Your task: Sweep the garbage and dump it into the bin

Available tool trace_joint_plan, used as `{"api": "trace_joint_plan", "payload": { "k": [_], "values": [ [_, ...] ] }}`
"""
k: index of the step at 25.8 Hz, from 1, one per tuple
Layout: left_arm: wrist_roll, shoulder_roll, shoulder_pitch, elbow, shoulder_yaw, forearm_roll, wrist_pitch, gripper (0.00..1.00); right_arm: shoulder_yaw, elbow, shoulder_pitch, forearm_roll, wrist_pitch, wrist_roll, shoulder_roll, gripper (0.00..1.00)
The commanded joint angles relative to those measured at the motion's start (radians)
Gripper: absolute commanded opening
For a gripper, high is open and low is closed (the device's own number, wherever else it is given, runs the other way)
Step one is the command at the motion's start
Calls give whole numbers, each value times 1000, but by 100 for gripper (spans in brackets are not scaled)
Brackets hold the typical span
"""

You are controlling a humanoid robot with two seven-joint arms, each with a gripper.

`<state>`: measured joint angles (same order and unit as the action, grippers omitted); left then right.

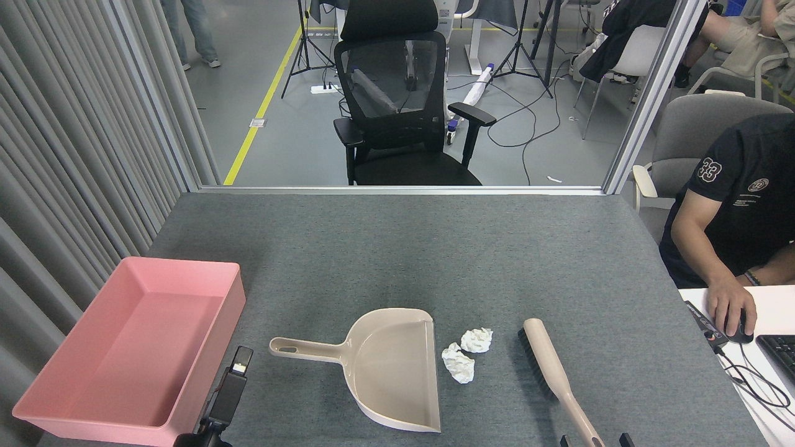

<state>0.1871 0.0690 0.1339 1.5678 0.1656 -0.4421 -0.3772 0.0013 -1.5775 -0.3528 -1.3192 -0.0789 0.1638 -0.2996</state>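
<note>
Lying just off the open lip of the beige dustpan point(391, 366), near the desk's point(435, 248) front edge, the two wads of garbage point(466, 354) wait between it and the brush point(556, 375), while the empty pink bin point(130, 347) sits at the front left corner. Only a dark finger of the left gripper point(233, 385) shows beside the bin, holding nothing, and I cannot tell how far it is open; the right gripper point(593, 441) barely peeks in at the front edge around the brush handle, its state also unreadable. Such light wads could skid past the pan's lip if the sweep runs off-line, or the pan may slide if not held.
</note>
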Motion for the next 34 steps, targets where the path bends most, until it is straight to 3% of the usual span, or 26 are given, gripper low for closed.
{"api": "trace_joint_plan", "payload": {
  "k": [1, 27, 34],
  "values": [
    [0, 0, 0, 2, 0, -1, 0, 99, 0, 1, 3, 0, -1, 3, -3, 98],
    [0, 0, -7, 8, 2, -3, -2, 99, 3, 51, 48, 0, -10, 6, -12, 90],
    [0, 0, -7, 8, 2, -3, -2, 99, 8, 53, 48, 0, -10, 6, -10, 75]
  ]
}}
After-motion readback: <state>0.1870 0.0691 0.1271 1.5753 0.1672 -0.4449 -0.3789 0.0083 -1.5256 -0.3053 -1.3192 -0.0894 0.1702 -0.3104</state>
